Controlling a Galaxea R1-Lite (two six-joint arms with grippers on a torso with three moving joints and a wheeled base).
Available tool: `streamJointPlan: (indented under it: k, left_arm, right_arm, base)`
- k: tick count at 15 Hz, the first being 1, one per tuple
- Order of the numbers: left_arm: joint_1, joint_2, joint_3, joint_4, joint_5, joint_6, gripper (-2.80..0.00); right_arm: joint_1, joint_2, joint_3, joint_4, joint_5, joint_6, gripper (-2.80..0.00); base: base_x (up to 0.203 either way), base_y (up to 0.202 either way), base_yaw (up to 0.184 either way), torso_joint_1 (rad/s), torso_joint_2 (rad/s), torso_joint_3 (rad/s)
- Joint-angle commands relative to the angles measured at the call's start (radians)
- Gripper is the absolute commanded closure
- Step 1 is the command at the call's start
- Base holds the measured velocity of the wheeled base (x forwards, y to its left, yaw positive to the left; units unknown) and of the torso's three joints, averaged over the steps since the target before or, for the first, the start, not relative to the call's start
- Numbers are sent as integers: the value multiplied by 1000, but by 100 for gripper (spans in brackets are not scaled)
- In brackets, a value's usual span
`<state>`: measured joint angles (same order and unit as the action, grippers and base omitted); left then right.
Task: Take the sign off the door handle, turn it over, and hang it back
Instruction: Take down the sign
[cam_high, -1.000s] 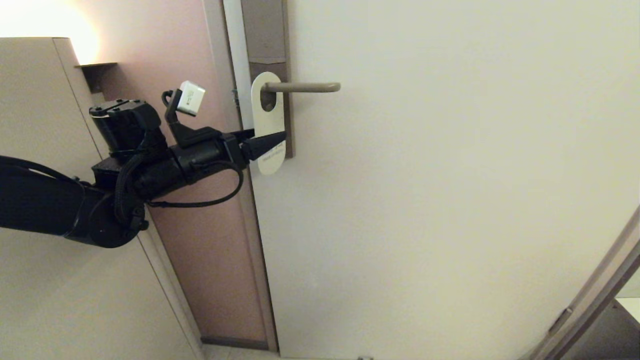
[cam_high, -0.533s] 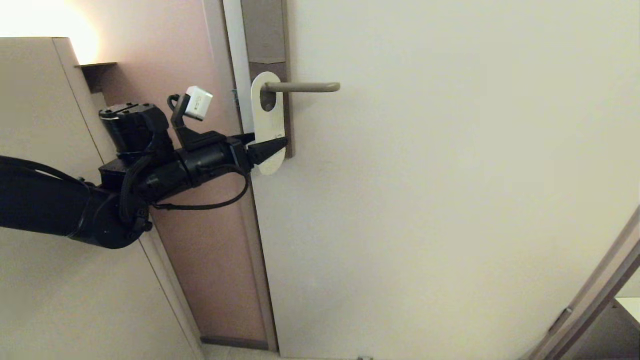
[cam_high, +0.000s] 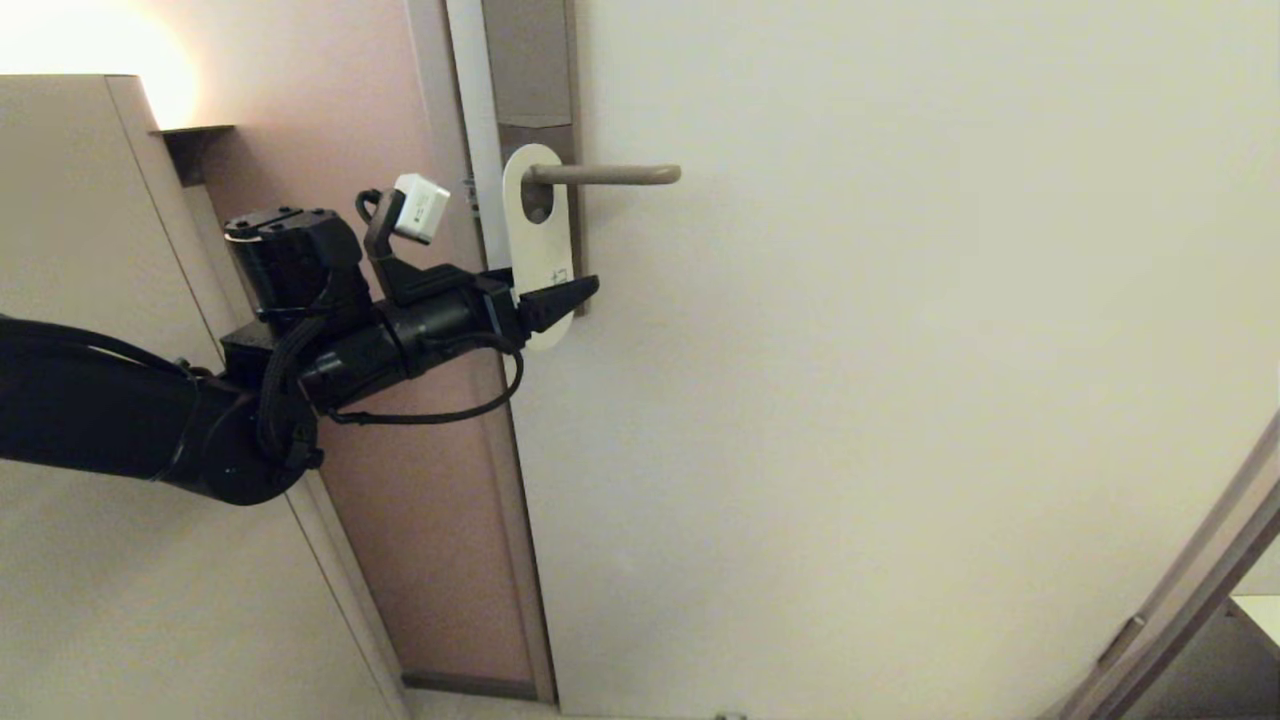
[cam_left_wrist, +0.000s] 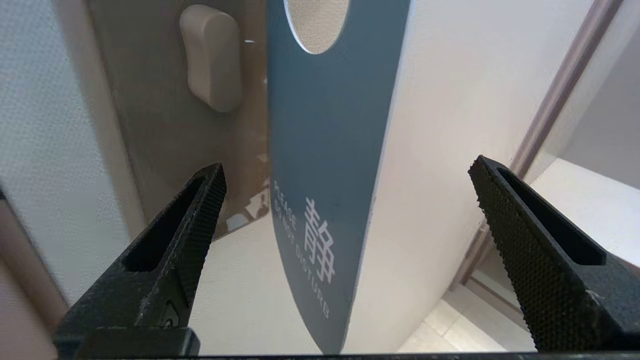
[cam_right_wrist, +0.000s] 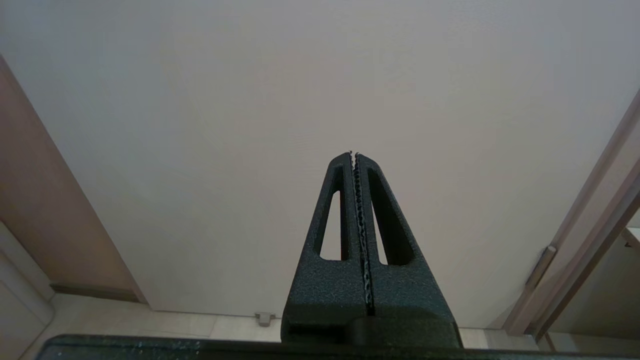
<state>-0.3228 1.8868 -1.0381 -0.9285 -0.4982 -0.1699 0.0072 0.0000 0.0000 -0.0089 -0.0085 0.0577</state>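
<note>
Sign (cam_high: 537, 235) hanging by its round hole on the door handle (cam_high: 605, 175), long axis straight down, white face out toward the room, blue face (cam_left_wrist: 325, 165) toward the door. Left end effector (cam_high: 560, 295) spread wide open, level, straddling the sign's lower rounded end: one finger (cam_left_wrist: 200, 210) on the door side, the other (cam_left_wrist: 520, 225) on the room side, neither touching, sign roughly midway in the gap. Closing straight in should pinch the lower half edge-on. Right end effector (cam_right_wrist: 355, 160) shut on nothing, parked low before the bare door, far from the sign; left clearly nearer. Compared with a second ago: left end effector further in along the door, tips now past the sign's far edge; sign unmoved on the handle.
</note>
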Motion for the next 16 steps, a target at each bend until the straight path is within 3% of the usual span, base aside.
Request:
streamJointPlan:
  k: [1,9,10,16]
  left_arm:
    - [-1,0,1,-6,8,1,-280]
    - [1,3,0,-9,33,1,-280]
    - [1,3,0,-9,33,3,0]
    - [-1,-5,-2,-7,33,3,0]
  right_arm:
    - [0,1,0,0,-1,1,0]
    - [0,0,0,0,-1,1,0]
    - [0,2,0,0,-1,1,0]
    - [0,1,0,0,0,1,0]
  base:
    - [0,0,0,0,0,0]
    - [0,0,0,0,0,0]
    - [0,0,0,0,0,0]
    - [0,0,0,0,0,0]
